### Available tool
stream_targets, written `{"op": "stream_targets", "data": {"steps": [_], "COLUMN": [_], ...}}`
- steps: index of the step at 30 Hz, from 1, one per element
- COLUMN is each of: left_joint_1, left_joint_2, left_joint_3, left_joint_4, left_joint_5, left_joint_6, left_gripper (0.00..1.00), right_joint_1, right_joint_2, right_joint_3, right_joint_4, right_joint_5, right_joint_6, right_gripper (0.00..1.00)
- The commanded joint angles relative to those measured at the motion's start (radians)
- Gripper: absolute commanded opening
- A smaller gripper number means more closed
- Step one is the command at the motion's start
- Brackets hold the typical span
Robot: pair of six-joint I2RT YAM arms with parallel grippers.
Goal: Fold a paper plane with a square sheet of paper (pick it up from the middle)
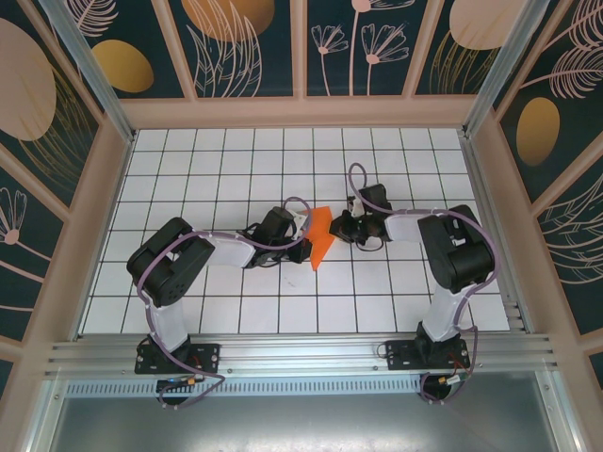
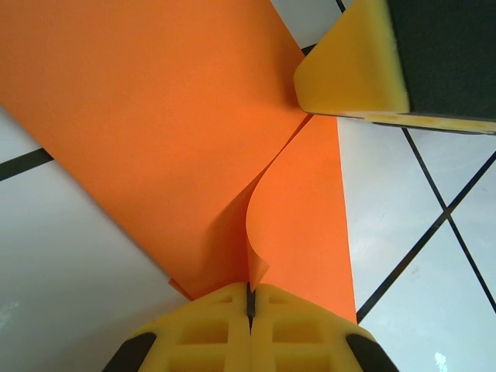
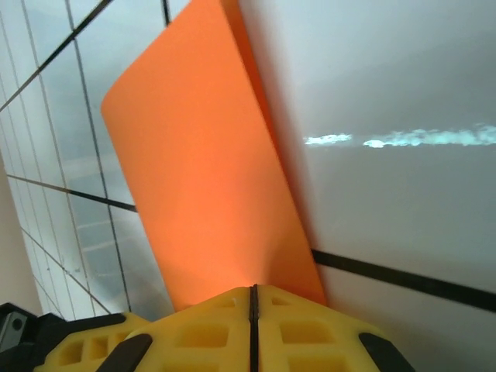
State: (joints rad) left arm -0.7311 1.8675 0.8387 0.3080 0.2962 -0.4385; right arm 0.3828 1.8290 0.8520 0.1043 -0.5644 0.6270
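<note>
The square sheet of paper (image 1: 320, 240), bright orange and folded to a taper pointing toward the near edge, hangs between both grippers at the table's middle. My left gripper (image 1: 303, 224) is shut on a curled corner of it (image 2: 250, 293), and the sheet (image 2: 170, 116) spreads away above the tiles. My right gripper (image 1: 336, 226) is slightly open at the opposite edge, with the sheet (image 3: 201, 178) just beyond its fingertips. In the left wrist view, one of the right gripper's fingers (image 2: 349, 70) meets the paper where its creases converge. The paper plane is still being folded.
The white grid table (image 1: 236, 160) is boxed in by decorated walls on the left, back and right. An aluminium rail (image 1: 301, 353) with both arm bases runs along the near edge. Both arms reach inward over the middle tiles.
</note>
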Motion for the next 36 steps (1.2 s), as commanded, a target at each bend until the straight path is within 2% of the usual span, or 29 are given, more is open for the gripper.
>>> {"op": "stream_targets", "data": {"steps": [1, 6, 14, 19, 24, 27, 29, 32, 36], "left_joint_1": [0.002, 0.002, 0.002, 0.002, 0.001, 0.004, 0.002, 0.003, 0.004], "left_joint_2": [0.058, 0.057, 0.057, 0.061, 0.05, 0.02, -0.018, -0.075, -0.126], "left_joint_3": [-0.012, -0.017, -0.02, -0.012, -0.009, -0.006, -0.001, 0.019, 0.059], "left_joint_4": [-0.137, -0.138, -0.14, -0.14, -0.142, -0.149, -0.158, -0.193, -0.26], "left_joint_5": [-0.023, -0.025, -0.028, -0.024, -0.029, -0.048, -0.08, -0.157, -0.257], "left_joint_6": [-0.003, -0.003, -0.003, -0.002, -0.011, -0.031, -0.054, -0.086, -0.123], "left_gripper": [0.0, 0.0, 0.0, 0.0, 0.01, 0.1, 0.23, 0.35, 0.43], "right_joint_1": [-0.005, -0.004, -0.018, -0.019, -0.019, -0.017, -0.017, -0.015, -0.012], "right_joint_2": [0.055, 0.041, -0.041, 0.01, 0.052, 0.044, 0.044, 0.049, 0.048], "right_joint_3": [0.004, 0.01, 0.047, 0.024, 0.004, 0.0, -0.001, -0.001, 0.005], "right_joint_4": [-0.032, -0.05, -0.06, -0.034, -0.063, -0.081, -0.088, -0.087, -0.095], "right_joint_5": [0.044, 0.068, 0.021, 0.023, 0.093, 0.115, 0.12, 0.102, 0.098], "right_joint_6": [-0.015, -0.016, -0.047, -0.041, -0.042, -0.052, -0.059, -0.07, -0.08], "right_gripper": [0.11, 0.11, 0.12, 0.11, 0.11, 0.11, 0.11, 0.11, 0.11]}}
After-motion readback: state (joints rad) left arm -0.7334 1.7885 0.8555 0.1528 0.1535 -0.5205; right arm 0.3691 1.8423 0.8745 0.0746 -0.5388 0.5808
